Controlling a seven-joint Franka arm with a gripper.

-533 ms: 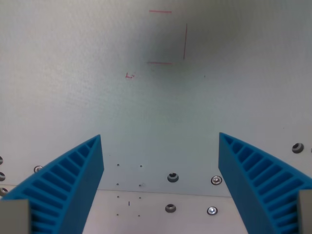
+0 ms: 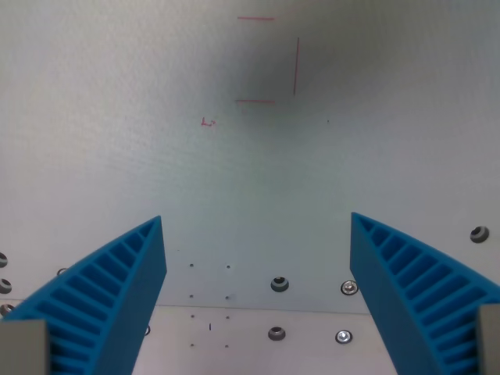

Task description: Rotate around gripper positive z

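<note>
My gripper (image 2: 256,226) is open and empty, seen from the wrist view. Its two blue ribbed fingers (image 2: 109,293) rise from the bottom corners, one at the wrist view's left and one at the wrist view's right, with a wide gap between them. Below is a pale white-grey table surface (image 2: 156,141). Thin red lines (image 2: 266,58) drawn on it form a partial square at the top centre. A small red mark (image 2: 208,122) lies to their lower left. Nothing is between the fingers.
A seam between two panels (image 2: 258,310) crosses the bottom of the view. Several screws (image 2: 279,283) and small holes sit along it. More screw heads show at the wrist view's right edge (image 2: 478,233) and left edge (image 2: 2,259).
The screws and small holes near the bottom have shifted slightly right and down, so the camera has moved a little. The fingers stand the same.
</note>
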